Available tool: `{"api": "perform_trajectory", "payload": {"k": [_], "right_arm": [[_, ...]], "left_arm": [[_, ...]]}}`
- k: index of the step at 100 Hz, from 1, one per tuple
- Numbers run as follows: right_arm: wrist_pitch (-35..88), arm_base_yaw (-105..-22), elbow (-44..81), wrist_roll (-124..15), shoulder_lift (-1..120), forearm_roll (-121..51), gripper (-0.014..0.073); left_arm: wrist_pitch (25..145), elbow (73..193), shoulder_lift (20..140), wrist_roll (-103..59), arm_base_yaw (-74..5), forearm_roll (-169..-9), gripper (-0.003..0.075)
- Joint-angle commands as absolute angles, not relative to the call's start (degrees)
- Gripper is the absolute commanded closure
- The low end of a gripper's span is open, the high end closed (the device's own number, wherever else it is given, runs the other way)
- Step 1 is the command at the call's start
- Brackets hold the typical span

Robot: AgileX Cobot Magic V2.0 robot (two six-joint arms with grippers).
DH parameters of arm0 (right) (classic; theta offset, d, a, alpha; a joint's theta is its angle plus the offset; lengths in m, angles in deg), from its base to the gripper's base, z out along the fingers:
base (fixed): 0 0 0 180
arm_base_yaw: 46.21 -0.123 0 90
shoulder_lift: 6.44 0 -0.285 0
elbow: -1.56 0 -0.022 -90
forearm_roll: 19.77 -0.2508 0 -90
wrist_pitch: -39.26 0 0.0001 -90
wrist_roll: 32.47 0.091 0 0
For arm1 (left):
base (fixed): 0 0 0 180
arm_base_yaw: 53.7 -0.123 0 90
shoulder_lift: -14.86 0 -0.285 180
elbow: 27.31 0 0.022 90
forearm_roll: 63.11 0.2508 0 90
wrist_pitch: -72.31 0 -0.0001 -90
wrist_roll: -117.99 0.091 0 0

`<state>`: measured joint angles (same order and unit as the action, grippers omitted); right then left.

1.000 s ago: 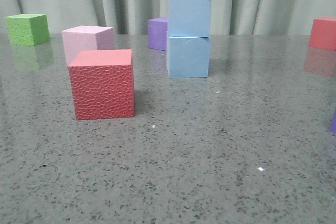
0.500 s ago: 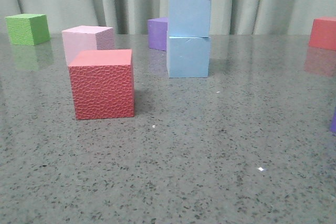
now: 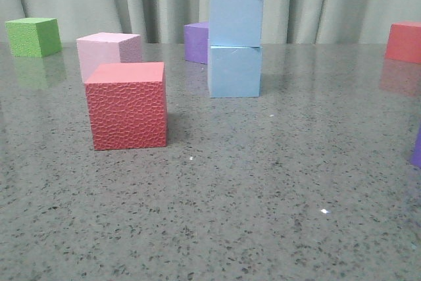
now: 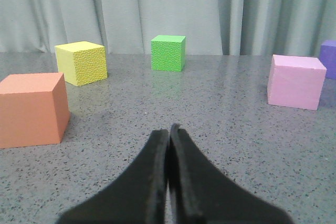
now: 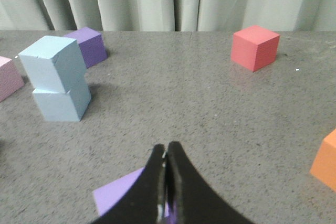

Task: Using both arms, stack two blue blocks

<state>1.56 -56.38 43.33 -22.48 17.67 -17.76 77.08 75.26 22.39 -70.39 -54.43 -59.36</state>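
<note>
Two pale blue blocks stand stacked at the table's middle back: the upper blue block (image 3: 236, 16) rests on the lower blue block (image 3: 234, 71), turned slightly against it. The right wrist view shows the same stack, upper block (image 5: 52, 62) on lower block (image 5: 61, 104), far from my right gripper (image 5: 166, 149), which is shut with nothing between its fingers. My left gripper (image 4: 169, 129) is shut and empty too, over bare table. Neither arm shows in the front view.
A red textured cube (image 3: 126, 104) stands front left, a pink cube (image 3: 108, 52) behind it, a green cube (image 3: 33, 36) at far left, a purple cube (image 3: 197, 41) behind the stack, a red cube (image 3: 404, 41) at far right. A lilac cube (image 5: 121, 195) lies under my right gripper. Yellow (image 4: 81, 62) and orange (image 4: 31, 108) cubes lie by the left gripper.
Nothing has moved on the table; the front view shifted by a pixel or two only.
</note>
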Motion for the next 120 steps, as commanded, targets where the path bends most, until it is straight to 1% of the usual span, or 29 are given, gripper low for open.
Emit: {"api": "perform_trajectory", "payload": {"k": [1,17,33,76,84,120], "right_arm": [[11.27,-53.95,44.21,-22.92,18.25,-16.65,0.0662],[22.78,-48.23,51.76,-22.92,16.13,-16.65,0.0662],[28.73,-44.89,59.72,-22.92,11.54,-16.65,0.0662],[43.06,-44.34,80.17,-22.87,-0.38,-16.65,0.0662],[41.41,-44.34,80.29,-22.87,-0.21,-16.65,0.0662],[41.75,-44.34,80.35,-22.87,-0.29,-16.65,0.0662]], "left_arm": [[72.74,73.83,20.39,-70.37,-54.54,-59.81,0.0739],[72.74,73.83,20.39,-70.37,-54.54,-59.81,0.0739],[72.74,73.83,20.39,-70.37,-54.54,-59.81,0.0739],[72.74,73.83,20.39,-70.37,-54.54,-59.81,0.0739],[72.64,73.83,20.39,-70.37,-54.54,-59.81,0.0739],[72.64,73.83,20.39,-70.37,-54.54,-59.81,0.0739]]}}
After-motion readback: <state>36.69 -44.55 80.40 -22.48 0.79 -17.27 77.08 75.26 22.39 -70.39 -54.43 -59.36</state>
